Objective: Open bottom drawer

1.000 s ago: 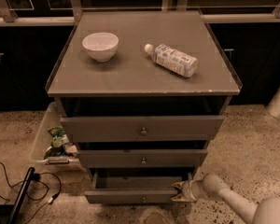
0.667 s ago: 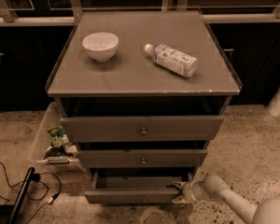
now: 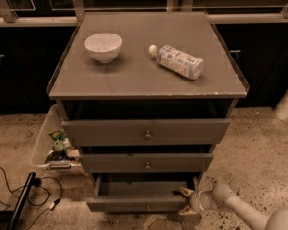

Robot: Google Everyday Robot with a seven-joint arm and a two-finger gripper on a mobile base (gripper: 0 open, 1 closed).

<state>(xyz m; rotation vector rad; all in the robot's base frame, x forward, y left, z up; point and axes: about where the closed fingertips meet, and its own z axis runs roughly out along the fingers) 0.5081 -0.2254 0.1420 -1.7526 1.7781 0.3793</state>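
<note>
Bottom drawer [image 3: 129,202], lowest of the three, stands partly out, its long axis running left-right. Gripper [image 3: 184,201] is low at the front panel's right end, jaws spread, one tip inside the drawer and one outside. Knob [image 3: 148,207] lies left of the jaws. The likely pull is straight out, toward the camera.

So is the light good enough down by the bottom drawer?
Camera view: dim, warm light overall; bottom drawer is pulled out, its inside shadowed under the middle drawer; gripper at its right end shows pale and readable.
</note>
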